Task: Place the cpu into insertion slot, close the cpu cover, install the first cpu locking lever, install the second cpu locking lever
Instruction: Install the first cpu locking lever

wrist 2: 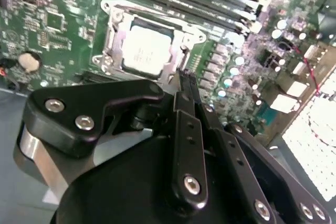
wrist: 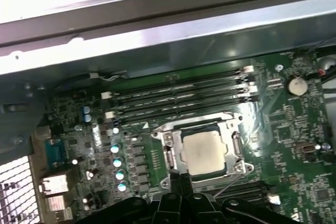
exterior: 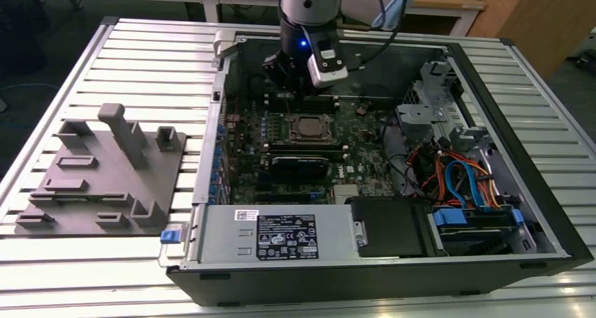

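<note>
Logged open computer case (exterior: 521,213) lying on slatted metal table (exterior: 139,53), open side up. Inside: green circuit board (exterior: 368,157), silver power supply box (exterior: 270,234) along the near wall, and a drive bay with blue and orange cables (exterior: 461,178) at the exterior view's right. Noted grey moulded tray (exterior: 93,185) with posts and pockets on the table beside the case, at the exterior view's left, apart from it.

Found chip (wrist: 205,150) seated flat in socket (wrist: 169,157) on the board, silver top up. Saw cover frame (wrist: 234,145) lying down around the chip, with the chip's top showing through its window. Noted long black memory slots (wrist: 178,95) running alongside the socket, between it and the case wall. Also a row of small capacitors (wrist: 118,163) near another side, and a thin wire lever (wrist: 228,184) slanting off one socket corner.

Found gripper (wrist 2: 185,74) over the board close to the socket, fingers pressed together with nothing between them. Could not tell whether the tips touch the socket.
</note>
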`<state>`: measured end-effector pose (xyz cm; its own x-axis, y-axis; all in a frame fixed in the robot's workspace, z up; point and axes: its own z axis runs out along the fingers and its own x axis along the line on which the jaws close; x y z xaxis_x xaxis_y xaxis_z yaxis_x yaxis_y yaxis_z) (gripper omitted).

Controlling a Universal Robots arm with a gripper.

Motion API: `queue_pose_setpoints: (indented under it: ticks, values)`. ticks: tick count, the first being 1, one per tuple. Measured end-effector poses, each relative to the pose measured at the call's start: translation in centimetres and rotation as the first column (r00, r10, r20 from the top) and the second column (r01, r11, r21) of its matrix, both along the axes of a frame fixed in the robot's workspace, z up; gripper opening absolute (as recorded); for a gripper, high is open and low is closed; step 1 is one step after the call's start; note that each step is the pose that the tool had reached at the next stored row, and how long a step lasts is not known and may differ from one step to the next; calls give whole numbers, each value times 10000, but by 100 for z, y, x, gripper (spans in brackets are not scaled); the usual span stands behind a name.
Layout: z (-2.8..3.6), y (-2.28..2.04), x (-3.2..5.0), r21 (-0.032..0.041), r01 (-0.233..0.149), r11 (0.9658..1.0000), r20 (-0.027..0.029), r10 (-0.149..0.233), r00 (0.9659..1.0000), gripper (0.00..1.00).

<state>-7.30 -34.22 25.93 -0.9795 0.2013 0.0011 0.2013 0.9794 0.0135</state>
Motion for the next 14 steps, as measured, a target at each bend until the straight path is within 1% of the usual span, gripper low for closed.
queue_pose_setpoints:
  ticks: [6, 9, 11, 14]
  values:
    - [-5, 0, -94, 9, -125, 9999, -1, 125, 9999, 11]
    - [-11, 0, -102, 14, -678, 9977, -1, 678, 9977, 11]
    - [-14, 0, -118, 19, -780, 9970, 0, 780, 9970, 11]
    - [-15, 0, -169, 22, -782, 9969, 3, 782, 9969, 11]
